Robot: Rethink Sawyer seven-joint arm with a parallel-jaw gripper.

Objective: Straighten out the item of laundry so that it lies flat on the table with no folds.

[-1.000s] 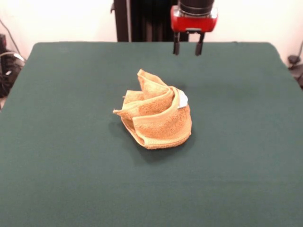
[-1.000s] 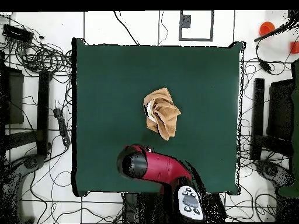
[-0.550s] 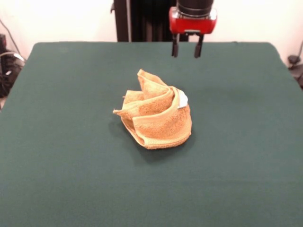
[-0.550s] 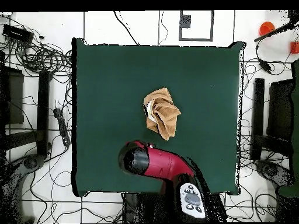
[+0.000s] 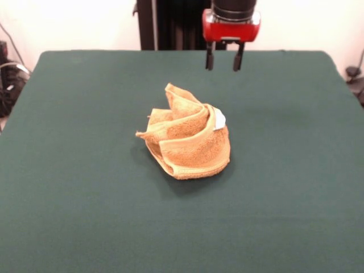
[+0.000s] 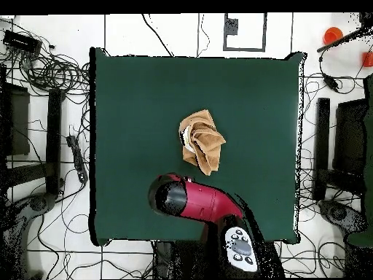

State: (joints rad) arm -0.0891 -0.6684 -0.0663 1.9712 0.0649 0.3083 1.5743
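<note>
Centrally on the dark green felt bench (image 5: 68,187), the golden-tan terry towel (image 5: 187,135) sits crumpled in a rounded heap of overlapping folds, its white label (image 5: 219,119) showing at two o'clock. At twelve o'clock, well apart, hangs the end effector (image 5: 224,59), prongs apart, empty. Cables (image 6: 51,69) tangle around the bench on the floor.

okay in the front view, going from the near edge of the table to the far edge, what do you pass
Bare table → towel → its white label → end effector, open, hanging by the far edge.
</note>
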